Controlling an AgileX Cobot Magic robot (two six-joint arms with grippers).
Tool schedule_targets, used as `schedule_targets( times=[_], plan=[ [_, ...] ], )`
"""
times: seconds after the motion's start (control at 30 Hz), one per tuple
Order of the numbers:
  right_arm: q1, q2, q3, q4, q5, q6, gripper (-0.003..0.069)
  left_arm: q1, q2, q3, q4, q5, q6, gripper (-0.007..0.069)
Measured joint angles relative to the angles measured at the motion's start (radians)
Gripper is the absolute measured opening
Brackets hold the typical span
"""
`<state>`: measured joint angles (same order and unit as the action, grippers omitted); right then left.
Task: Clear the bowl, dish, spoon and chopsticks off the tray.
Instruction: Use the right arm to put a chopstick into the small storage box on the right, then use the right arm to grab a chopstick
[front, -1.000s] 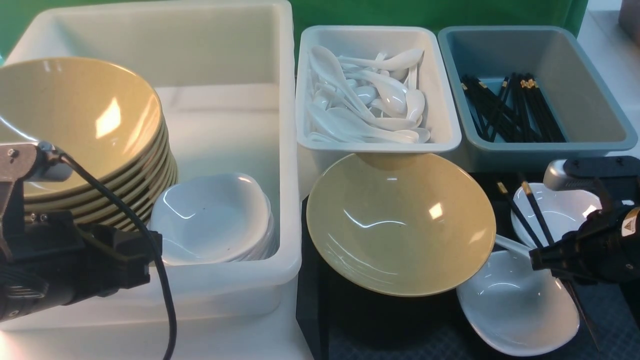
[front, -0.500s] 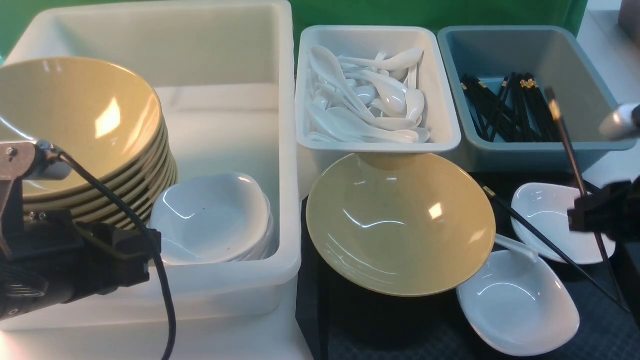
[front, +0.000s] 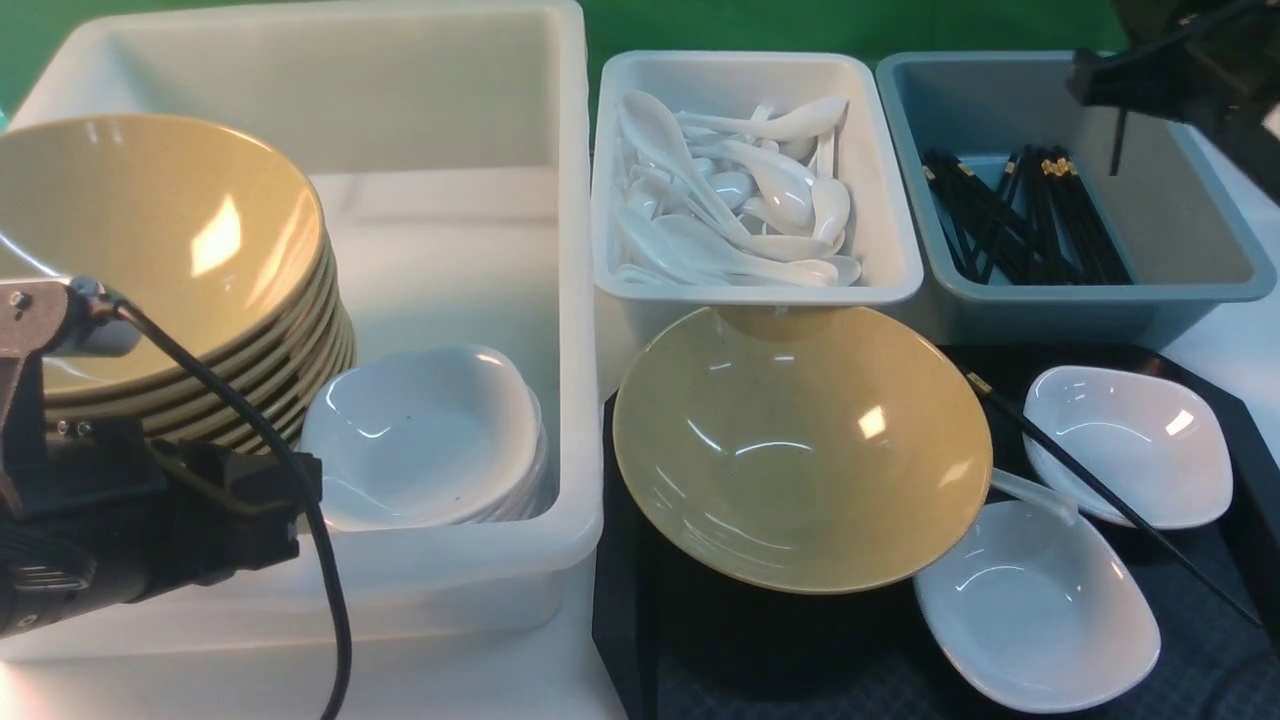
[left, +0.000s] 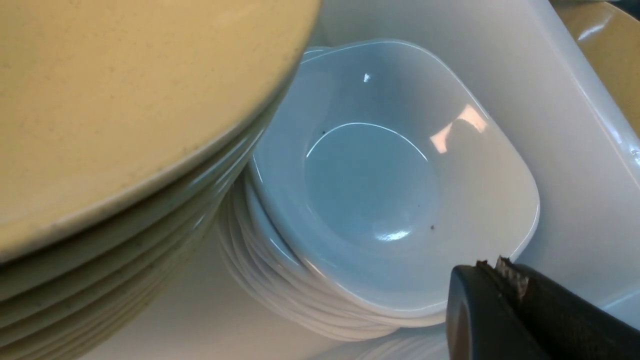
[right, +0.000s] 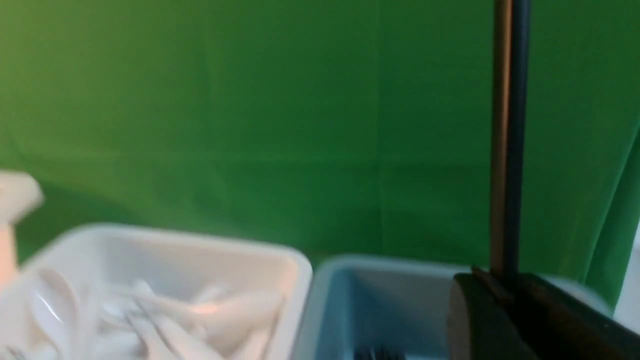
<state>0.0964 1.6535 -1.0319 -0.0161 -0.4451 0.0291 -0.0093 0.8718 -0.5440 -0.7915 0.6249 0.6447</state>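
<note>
Up swings the right gripper (front: 1105, 85) from the tray (front: 1215, 620) to over the blue bin (front: 1190, 210), one chopstick (right: 506, 150) pinched upright; left gripper (left: 500, 272) sits closed, empty.

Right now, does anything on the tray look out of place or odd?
Yes. The pair is split: one chopstick lies alone on the tray, slanting across the rim of the far white dish, while the right gripper holds the other chopstick upright over the blue bin.
</note>
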Motion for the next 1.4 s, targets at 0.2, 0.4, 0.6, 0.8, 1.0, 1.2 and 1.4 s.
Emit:
schedule_targets(
  times=[0.2,0.4,0.6,0.8,1.0,1.2,1.4],
  plan=[
    [-0.018,0.061,-0.111,0.001,0.250,-0.013,0.0317,0.000,0.000,0.000,0.000,0.017,0.005,-0.0001],
    [-0.019,-0.051,-0.129,0.001,0.627,-0.099,0.0400,0.000,0.000,0.000,0.000,0.030,0.005,-0.0001],
    [-0.021,-0.139,-0.042,0.001,1.156,-0.177,0.0378,0.000,0.000,0.000,-0.012,0.034,0.005,-0.0001],
    [-0.021,-0.135,0.135,0.004,1.100,-0.226,0.0348,0.000,0.000,0.000,-0.019,0.035,0.005,-0.0001],
    [-0.021,-0.117,0.144,0.079,1.036,-0.234,0.0335,0.000,0.000,0.000,-0.024,0.035,0.005,-0.0001],
    [-0.021,-0.029,0.144,0.121,1.020,-0.251,0.0267,0.000,0.000,0.000,-0.026,0.042,0.005,-0.0001],
    [-0.021,0.012,0.143,0.122,0.997,-0.261,0.0125,0.000,0.000,0.000,-0.026,0.045,0.005,-0.0001]
  ],
)
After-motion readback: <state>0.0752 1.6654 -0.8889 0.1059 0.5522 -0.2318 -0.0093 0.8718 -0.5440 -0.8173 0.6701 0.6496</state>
